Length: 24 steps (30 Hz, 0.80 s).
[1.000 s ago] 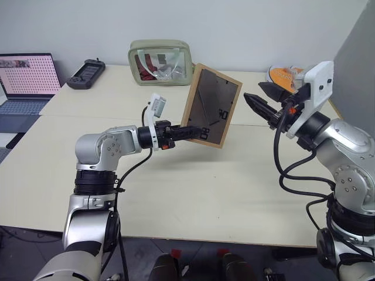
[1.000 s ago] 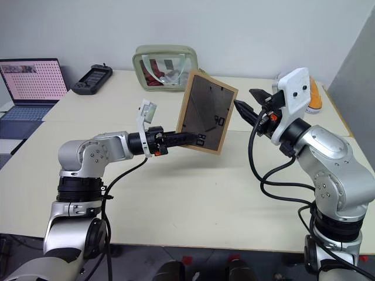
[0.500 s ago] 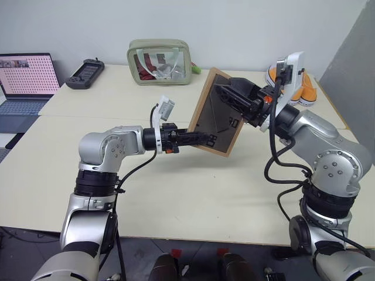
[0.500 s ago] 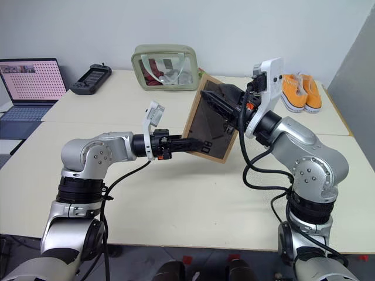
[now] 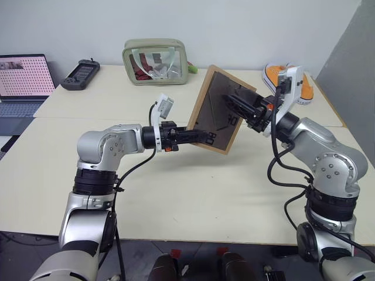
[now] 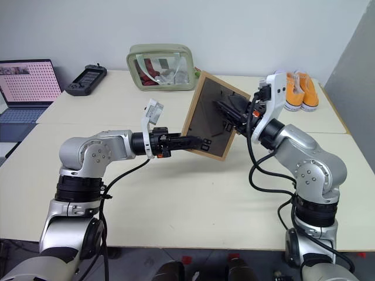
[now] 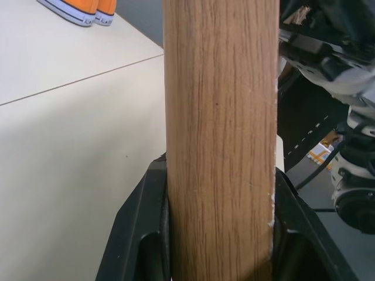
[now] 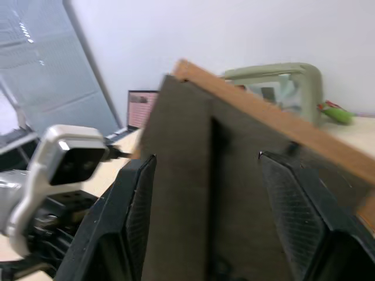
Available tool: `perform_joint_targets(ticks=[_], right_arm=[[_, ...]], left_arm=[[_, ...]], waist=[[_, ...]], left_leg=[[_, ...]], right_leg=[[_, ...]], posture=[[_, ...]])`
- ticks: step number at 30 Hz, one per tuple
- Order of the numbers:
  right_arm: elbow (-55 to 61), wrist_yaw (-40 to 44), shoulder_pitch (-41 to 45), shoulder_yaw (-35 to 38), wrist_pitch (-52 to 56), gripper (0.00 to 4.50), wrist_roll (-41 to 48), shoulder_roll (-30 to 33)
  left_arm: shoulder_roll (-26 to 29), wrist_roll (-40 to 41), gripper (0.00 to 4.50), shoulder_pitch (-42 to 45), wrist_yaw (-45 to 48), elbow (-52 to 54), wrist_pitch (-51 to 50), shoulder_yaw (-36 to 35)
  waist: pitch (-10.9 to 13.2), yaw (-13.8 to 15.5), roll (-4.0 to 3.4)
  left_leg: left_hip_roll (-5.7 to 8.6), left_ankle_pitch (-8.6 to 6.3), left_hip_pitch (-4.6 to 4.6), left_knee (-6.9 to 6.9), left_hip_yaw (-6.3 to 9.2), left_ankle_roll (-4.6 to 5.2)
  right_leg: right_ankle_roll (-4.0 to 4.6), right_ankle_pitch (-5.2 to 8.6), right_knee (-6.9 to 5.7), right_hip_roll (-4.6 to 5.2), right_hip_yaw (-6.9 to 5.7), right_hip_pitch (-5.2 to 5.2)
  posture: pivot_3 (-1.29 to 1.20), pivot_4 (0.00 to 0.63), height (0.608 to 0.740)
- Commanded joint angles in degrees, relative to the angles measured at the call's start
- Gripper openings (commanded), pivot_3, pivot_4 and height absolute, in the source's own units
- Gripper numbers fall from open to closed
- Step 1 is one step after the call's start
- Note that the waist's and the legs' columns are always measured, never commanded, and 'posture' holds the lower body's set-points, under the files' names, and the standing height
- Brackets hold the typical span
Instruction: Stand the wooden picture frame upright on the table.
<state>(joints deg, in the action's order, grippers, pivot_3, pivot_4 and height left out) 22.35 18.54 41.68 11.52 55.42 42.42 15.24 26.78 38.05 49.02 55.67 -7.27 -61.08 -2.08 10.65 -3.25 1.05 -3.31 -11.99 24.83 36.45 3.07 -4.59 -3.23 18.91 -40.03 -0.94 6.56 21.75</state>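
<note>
The wooden picture frame (image 5: 212,99) hangs tilted above the table (image 5: 193,193), its dark grey back panel facing me. My left gripper (image 5: 205,137) is shut on the frame's lower wooden edge. In the left wrist view that light-wood edge (image 7: 220,117) stands clamped between the two black fingers (image 7: 140,234). My right gripper (image 5: 232,106) reaches in from the right and is open. Its fingers (image 8: 293,216) spread on either side of the raised stand strip (image 8: 211,175) on the back panel. The picture side is turned away from me.
A green pouch (image 5: 155,61) stands at the back of the table, with a black game controller (image 5: 79,74) and an open laptop (image 5: 20,76) to its left. Orange shoes (image 6: 299,88) sit at the back right. A grey panel (image 5: 351,70) borders the right side.
My right gripper has swung in from the right, where it was clear of the frame, and now has its fingers at the back panel. The left gripper and the frame have hardly moved.
</note>
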Motion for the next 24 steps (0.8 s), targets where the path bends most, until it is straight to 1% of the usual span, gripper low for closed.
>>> perform_joint_targets(ticks=[1,5,9,14,17,21,22,24], right_arm=[[2.9,-2.6,1.8,0.2,0.2,2.93,3.0,-1.5],[4.9,-5.0,1.5,0.6,1.2,2.93,5.2,-1.9],[7.9,-7.7,-0.2,2.8,3.3,2.93,8.3,-0.5],[9.4,-10.3,-2.4,4.3,4.1,2.93,10.5,1.2],[9.0,-10.4,-3.0,2.8,3.1,2.93,8.5,2.9],[6.3,-8.7,-3.1,0.2,1.3,2.93,4.1,6.4],[5.9,-7.9,-3.5,-0.5,0.5,2.93,2.8,7.7],[5.1,-5.5,-5.4,-3.1,-3.4,2.93,-3.8,13.2]], left_arm=[[-0.6,0.2,1.29,3.0,1.1,-0.9,3.4,-0.3],[-0.9,-1.5,1.29,4.7,2.2,-5.6,5.8,0.9],[-0.5,-5.0,1.29,7.6,3.5,-14.6,10.1,1.7],[-1.1,-7.7,1.29,11.8,4.4,-24.0,14.1,1.0],[-1.9,-7.4,1.29,13.8,5.0,-26.0,13.7,0.1],[-2.3,-6.3,1.29,13.7,6.6,-22.3,11.3,0.6],[-2.2,-6.0,1.29,13.6,6.7,-21.3,10.6,0.5],[-1.8,-5.4,1.29,13.3,6.8,-19.2,8.8,0.1]], waist=[[0.0,0.0,0.0],[0.0,0.0,0.0],[0.0,0.0,0.0],[0.0,0.1,0.0],[0.0,0.0,0.0],[0.0,0.0,0.0],[0.0,0.0,0.0],[0.0,0.0,0.0]], left_leg=[[0.0,0.0,0.01,0.0,0.0,0.0],[0.0,0.0,0.01,-0.01,-0.01,0.0],[0.0,0.0,0.02,-0.03,-0.01,0.0],[0.02,0.0,0.03,-0.1,-0.03,0.01],[0.02,0.0,0.1,-0.16,-0.04,0.01],[0.02,0.01,0.21,-0.24,-0.11,0.01],[0.01,0.01,0.21,-0.28,-0.11,0.01],[0.01,0.02,0.22,-0.34,-0.12,0.01]], right_leg=[[0.0,0.0,0.01,0.0,0.0,0.0],[0.0,0.0,0.01,0.01,0.0,0.01],[0.0,0.0,0.01,0.0,0.0,0.03],[0.02,0.01,0.04,0.0,0.0,0.06],[0.03,0.02,0.04,0.0,0.01,0.16],[0.04,0.02,0.04,0.01,0.03,0.31],[0.04,0.02,0.04,0.01,0.03,0.33],[0.07,0.04,0.03,0.01,0.04,0.4]], posture=[[0.0,0.15,0.74],[0.0,0.15,0.74],[0.0,0.15,0.74],[0.0,0.15,0.74],[0.0,0.15,0.74],[0.0,0.15,0.74],[0.0,0.15,0.74],[0.0,0.15,0.74]])
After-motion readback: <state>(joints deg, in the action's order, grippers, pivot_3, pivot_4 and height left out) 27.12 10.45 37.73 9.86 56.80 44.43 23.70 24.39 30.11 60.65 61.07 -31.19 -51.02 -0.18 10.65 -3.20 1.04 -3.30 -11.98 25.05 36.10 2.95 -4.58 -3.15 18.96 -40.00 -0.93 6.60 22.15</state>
